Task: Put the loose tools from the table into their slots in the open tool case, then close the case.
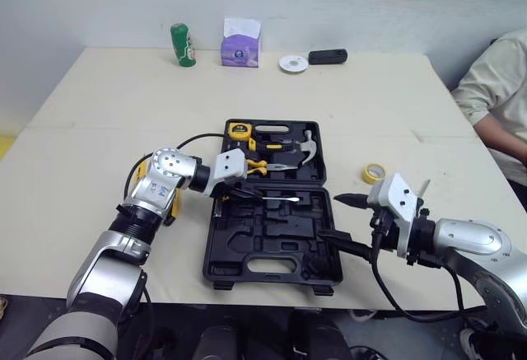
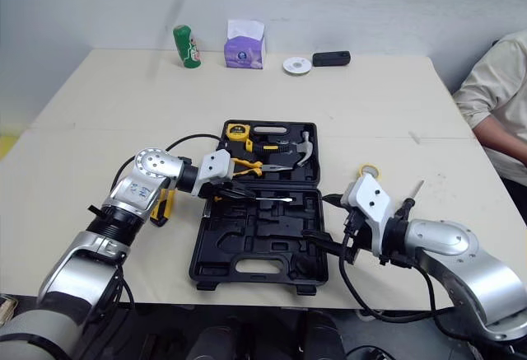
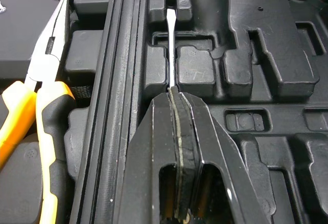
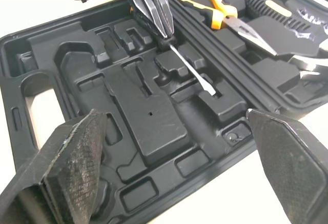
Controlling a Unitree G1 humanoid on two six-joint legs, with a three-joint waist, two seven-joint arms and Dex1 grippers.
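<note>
The black tool case (image 1: pixel 272 269) lies open at the table's middle. Its far half holds a yellow tape measure (image 1: pixel 240 129), orange-handled pliers (image 1: pixel 265 166) and a hammer (image 1: pixel 307 149). My left gripper (image 1: pixel 247 194) is shut, empty, on top of the handle end of a slim flat-blade screwdriver (image 1: pixel 282 200). The shaft (image 3: pixel 168 44) lies low over a narrow slot in the near half, and its handle is hidden beneath the fingers (image 3: pixel 177 131). My right gripper (image 1: pixel 344 222) stands open at the case's right edge, holding nothing. A yellow-and-black tool (image 1: pixel 174 205) lies on the table under my left arm.
A yellow tape roll (image 1: pixel 375 172) and a thin loose tool (image 2: pixel 417 187) lie right of the case. At the table's back stand a green can (image 1: pixel 183 44), a purple tissue box (image 1: pixel 240 43), a white disc (image 1: pixel 293 63) and a black device (image 1: pixel 328 56). A person (image 1: pixel 494 88) sits at the right.
</note>
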